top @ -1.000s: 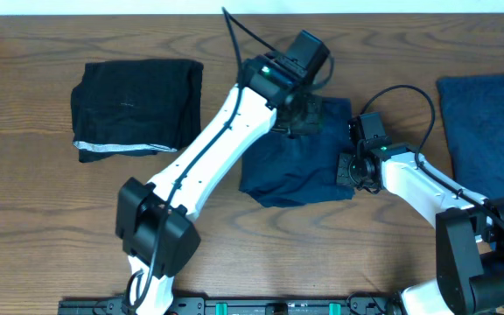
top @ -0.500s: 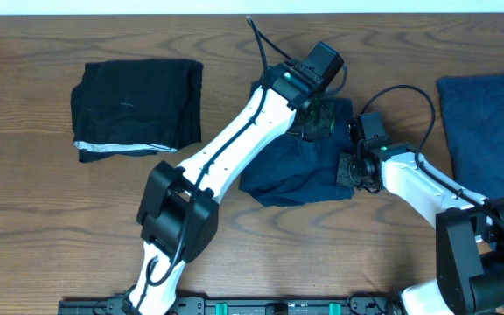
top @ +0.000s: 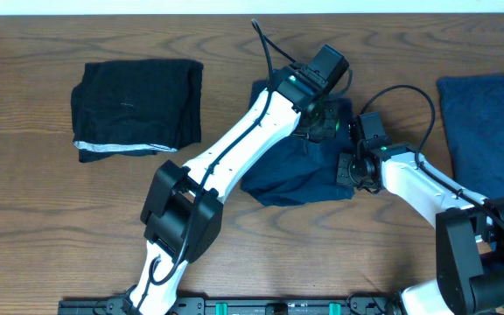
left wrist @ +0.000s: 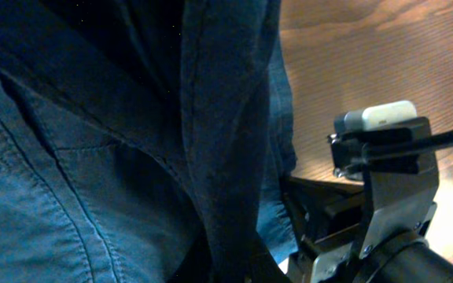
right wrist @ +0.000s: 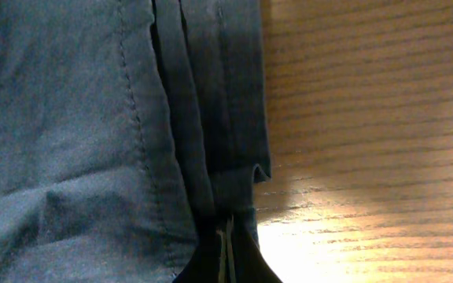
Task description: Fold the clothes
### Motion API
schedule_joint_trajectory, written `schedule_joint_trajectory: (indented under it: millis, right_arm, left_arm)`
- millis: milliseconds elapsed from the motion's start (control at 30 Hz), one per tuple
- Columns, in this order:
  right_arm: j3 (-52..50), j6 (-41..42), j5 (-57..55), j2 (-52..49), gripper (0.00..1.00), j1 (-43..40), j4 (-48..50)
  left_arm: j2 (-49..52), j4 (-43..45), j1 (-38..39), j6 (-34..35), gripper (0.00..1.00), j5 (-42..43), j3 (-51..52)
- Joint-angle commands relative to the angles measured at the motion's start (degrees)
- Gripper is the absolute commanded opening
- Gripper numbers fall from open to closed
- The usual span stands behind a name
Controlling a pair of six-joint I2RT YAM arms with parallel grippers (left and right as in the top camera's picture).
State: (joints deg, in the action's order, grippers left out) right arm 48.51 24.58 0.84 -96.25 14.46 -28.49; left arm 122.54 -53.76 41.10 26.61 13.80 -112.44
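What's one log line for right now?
task: folding | dark blue cloth garment: mid-table | left end effector: gripping it | right end effector: gripping edge

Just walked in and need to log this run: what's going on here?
Both arms are working on the dark blue garment mid-table. The right gripper pinches its edge. The left gripper is at its far end, fabric hanging in front of its camera, grip unclear. A folded black garment lies left, another blue cloth right.
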Motion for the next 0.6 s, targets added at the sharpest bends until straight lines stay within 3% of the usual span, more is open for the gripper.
schedule_joint_trajectory:
  millis: [0,367,400,500,567]
  right_arm:
    - [-1.9,0.7,0.3,-0.9,0.01,-0.1,-0.4]
    - [-1.5,-0.3,0.0,-0.7,0.01,-0.4,-1.1]
    - [-0.7,-0.8,0.0,-0.4,0.01,-0.9,-2.7]
    - [5.2,-3.1,0.0,3.0,0.01,-3.2,-10.5]
    - [8.7,-3.7,0.1,6.0,0.02,-4.6,-14.1]
  left_arm:
    - [1.7,0.6,0.5,0.3,0.06,0.7,-0.9]
    - [1.8,1.5,0.5,0.3,0.08,5.7,-0.9]
    - [1.8,1.9,0.4,0.2,0.16,6.5,-0.9]
    - [1.0,3.1,-0.1,-3.4,0.59,10.8,-1.4]
    - [-0.1,3.3,-0.6,-5.7,0.73,11.1,-1.7]
